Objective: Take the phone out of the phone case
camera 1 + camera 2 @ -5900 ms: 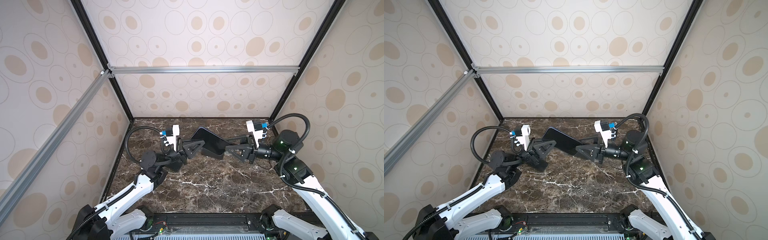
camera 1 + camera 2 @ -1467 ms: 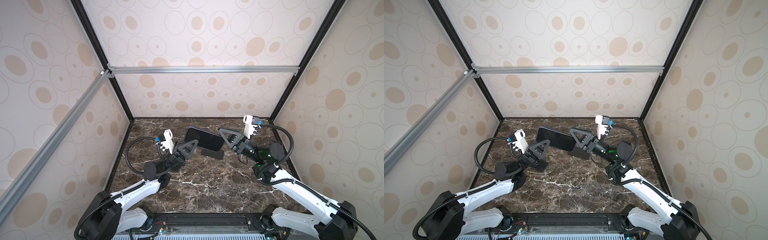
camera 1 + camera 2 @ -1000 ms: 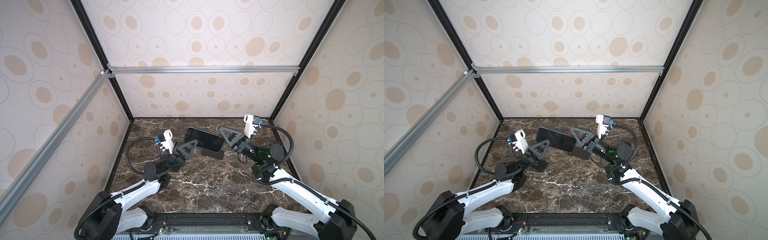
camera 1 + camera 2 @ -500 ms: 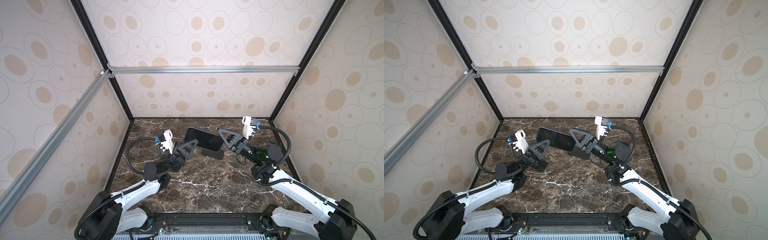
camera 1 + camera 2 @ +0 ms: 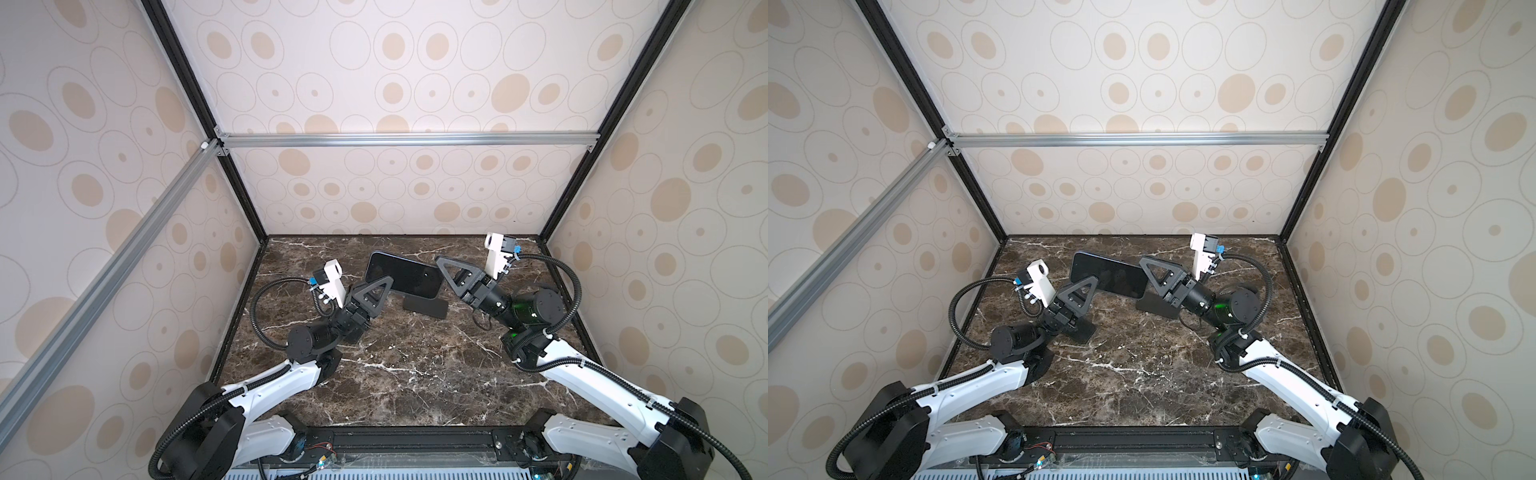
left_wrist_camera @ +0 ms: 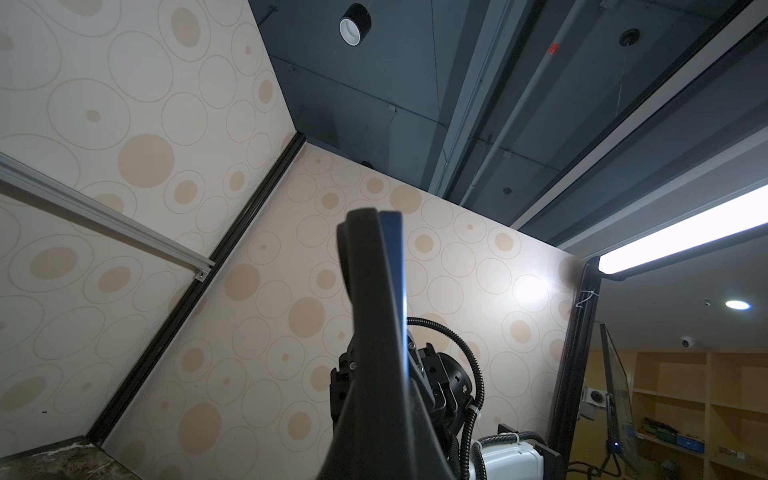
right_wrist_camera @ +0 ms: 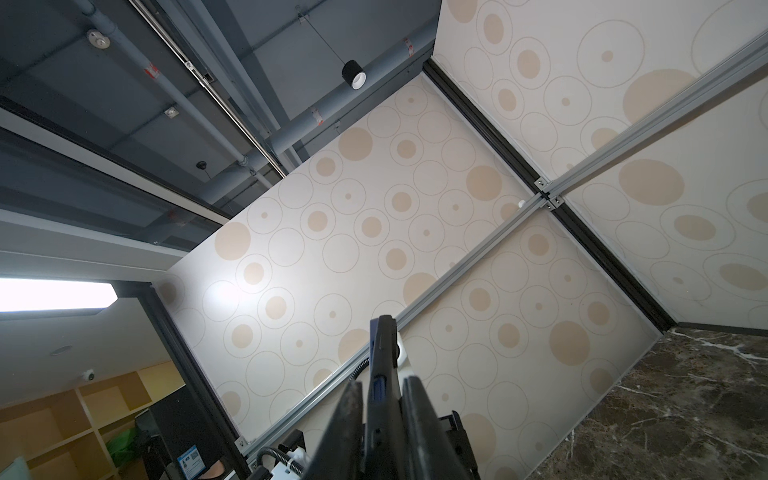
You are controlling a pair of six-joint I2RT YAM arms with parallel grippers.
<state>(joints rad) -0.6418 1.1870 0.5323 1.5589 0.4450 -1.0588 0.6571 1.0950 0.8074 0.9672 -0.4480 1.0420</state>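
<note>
The dark phone (image 5: 403, 276) (image 5: 1108, 276) hangs tilted above the marble table, screen toward the front, between my two grippers. My left gripper (image 5: 387, 281) (image 5: 1093, 283) is shut on its left end; the left wrist view shows the phone's blue edge (image 6: 397, 266) pressed against a black finger (image 6: 361, 282). My right gripper (image 5: 439, 266) (image 5: 1143, 264) is closing on the right end. In the right wrist view the phone case (image 7: 384, 345) stands edge-on between both fingers (image 7: 415, 411), dark, with blue showing through a side cutout. The phone sits inside the case.
The brown marble table (image 5: 415, 374) is walled on three sides by patterned panels (image 5: 395, 199). A flat dark object (image 5: 424, 308) lies on the marble under the phone. Both arms reach in from the front rail (image 5: 395, 436).
The right gripper has shifted slightly toward the back wall at the phone's right end. The phone and the left arm have moved and turned.
</note>
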